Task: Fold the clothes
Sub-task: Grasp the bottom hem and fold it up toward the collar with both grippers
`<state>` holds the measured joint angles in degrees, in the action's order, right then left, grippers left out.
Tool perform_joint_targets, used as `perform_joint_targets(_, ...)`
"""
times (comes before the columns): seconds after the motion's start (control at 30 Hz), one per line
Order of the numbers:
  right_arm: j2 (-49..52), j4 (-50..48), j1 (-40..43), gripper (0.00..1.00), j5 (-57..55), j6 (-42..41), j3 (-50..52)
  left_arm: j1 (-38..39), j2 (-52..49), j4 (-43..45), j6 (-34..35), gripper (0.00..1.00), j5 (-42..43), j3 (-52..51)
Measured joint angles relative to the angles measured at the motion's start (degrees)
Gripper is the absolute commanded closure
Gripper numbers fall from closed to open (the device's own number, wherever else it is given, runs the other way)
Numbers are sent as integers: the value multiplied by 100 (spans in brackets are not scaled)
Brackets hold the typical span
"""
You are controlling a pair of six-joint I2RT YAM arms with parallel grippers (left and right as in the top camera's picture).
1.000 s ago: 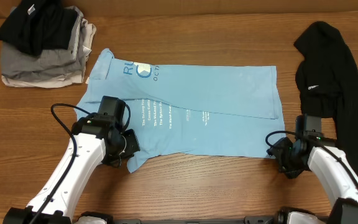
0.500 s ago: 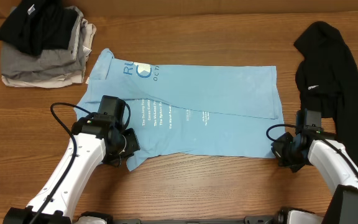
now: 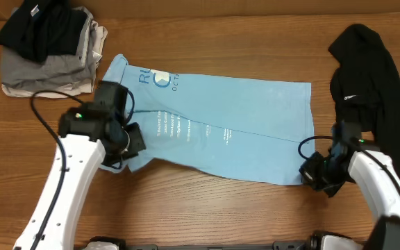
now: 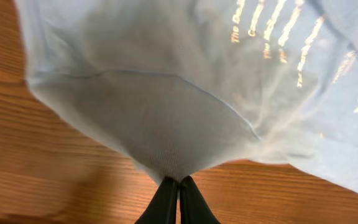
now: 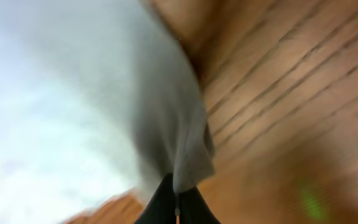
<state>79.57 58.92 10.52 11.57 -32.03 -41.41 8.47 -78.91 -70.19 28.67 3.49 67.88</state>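
A light-blue T-shirt (image 3: 221, 125) with white lettering lies spread across the middle of the table, its near edge lifted. My left gripper (image 3: 127, 142) is shut on the shirt's near left corner (image 4: 176, 168), cloth fanning up from the pinched jaws. At the other end my right gripper (image 3: 311, 173) is shut on the near right corner (image 5: 185, 168), where the fabric hangs blurred over the wood. A black garment (image 3: 370, 83) with a small white logo is draped at the right, beside the right arm.
A stack of folded grey, beige and black clothes (image 3: 47, 48) sits at the back left corner. Bare wooden tabletop (image 3: 214, 208) runs along the front between the two arms.
The right gripper has closed on the shirt's right corner. The left gripper has risen and moved back and left with its corner, lifting the shirt's near edge off the table.
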Motion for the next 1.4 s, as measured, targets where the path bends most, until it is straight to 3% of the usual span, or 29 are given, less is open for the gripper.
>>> perform_joint_targets(0.4,-1615,1869,-2,96,326,466,-1036,2,0,-673,-256,96,-186,466)
perform_joint_targets(0.67,-2312,2288,0,96,122,505,-1604,2,0,-636,-385,96,-317,466)
perform_joint_targets(1.03,-1272,820,-2,96,-214,503,-1606,2,-264,1198,-518,96,-667,492)
perform_joint_targets(1.4,518,-1040,-2,96,-284,640,-1606,2,-2002,3440,-798,96,-811,503)
